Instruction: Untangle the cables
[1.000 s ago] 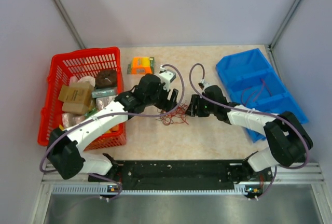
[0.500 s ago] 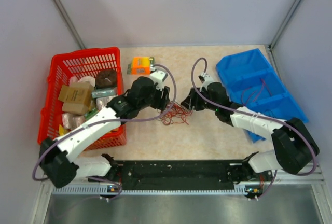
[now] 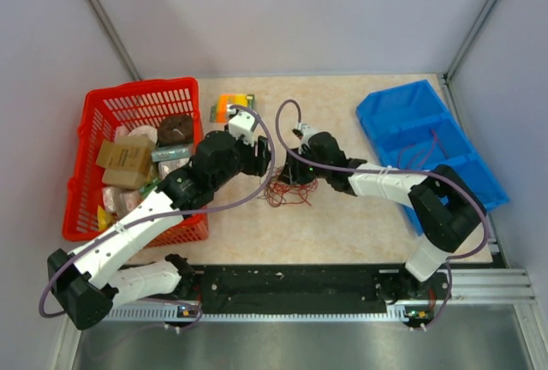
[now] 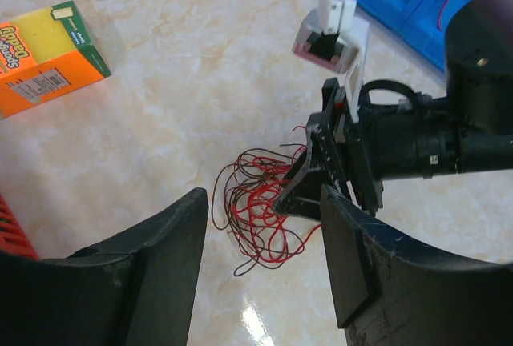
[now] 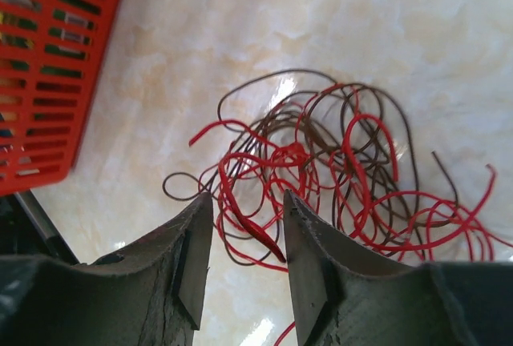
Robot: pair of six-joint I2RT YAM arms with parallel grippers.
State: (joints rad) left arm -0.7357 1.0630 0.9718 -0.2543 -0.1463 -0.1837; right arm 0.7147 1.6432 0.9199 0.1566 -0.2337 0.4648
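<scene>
The cables (image 3: 287, 190) are a small tangle of thin red and dark brown wires lying on the beige tabletop between the two arms. My left gripper (image 3: 259, 163) is open and empty. It hovers above the tangle's left side, and in the left wrist view the cables (image 4: 256, 210) show between its fingers (image 4: 263, 195). My right gripper (image 3: 293, 175) is open with its tips over the tangle. In the right wrist view a red loop of the cables (image 5: 321, 162) lies between its fingers (image 5: 246, 198). It also shows in the left wrist view (image 4: 300, 194).
A red basket (image 3: 141, 96) full of packaged goods stands at the left. An orange box (image 3: 233, 106) lies behind the left gripper, also in the left wrist view (image 4: 48, 54). A blue bin (image 3: 428, 130) with a thin wire in it sits at the right.
The right gripper has moved left across the table until its tips were over the tangle. The left gripper has drawn back to the left. The tangle lies in the same place.
</scene>
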